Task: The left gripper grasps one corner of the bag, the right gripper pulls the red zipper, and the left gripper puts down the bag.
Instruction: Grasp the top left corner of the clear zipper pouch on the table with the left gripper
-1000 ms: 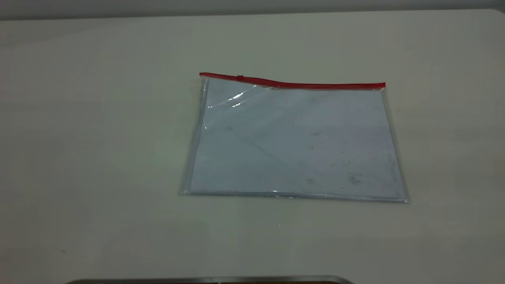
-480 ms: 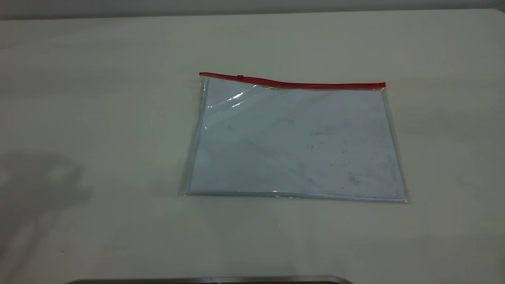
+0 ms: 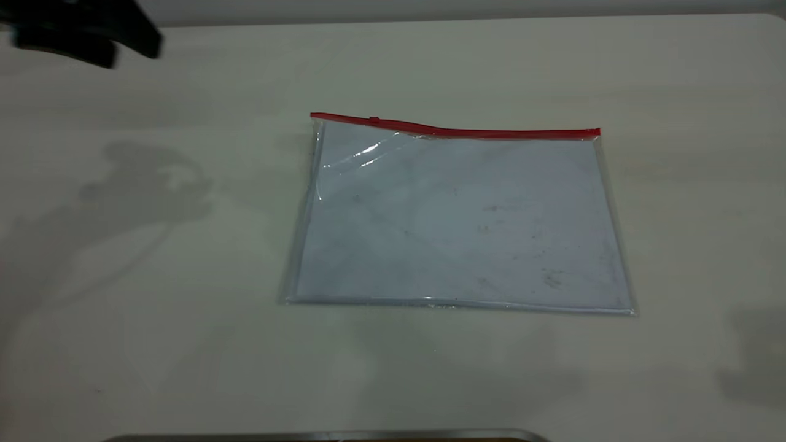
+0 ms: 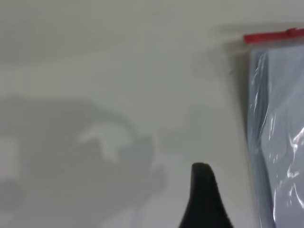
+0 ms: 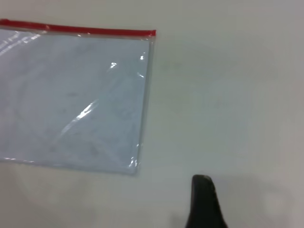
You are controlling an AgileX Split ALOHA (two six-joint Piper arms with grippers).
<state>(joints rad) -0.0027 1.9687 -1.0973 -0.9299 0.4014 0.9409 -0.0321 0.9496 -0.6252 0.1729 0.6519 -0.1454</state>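
A pale cream matte bench [image 3: 184, 319] fills the exterior view, with a strip of grey wall [image 3: 393, 7] along its twelve o'clock edge and a dull metal rim [image 3: 325, 436] at six o'clock. The black wedge-jawed left tool [image 3: 80, 34] hangs above the bench at ten o'clock from the bag, well apart from it; its jaws are open. The bulky black right tool [image 5: 204, 204] shows only in its own wrist view, off the bag's three o'clock side, its jaws likewise open.

The large flat clear plastic bag [image 3: 460, 221] with a pale blue-white sheet inside lies flat mid-bench, untouched. Its thin red zipper [image 3: 454, 129] runs along the twelve o'clock edge, with the tiny red slider tab [image 3: 373, 120] near eleven o'clock.

This looks like the approach before the first grasp. The next move probably calls for the left tool to reach the eleven o'clock corner and pinch only the thin film there
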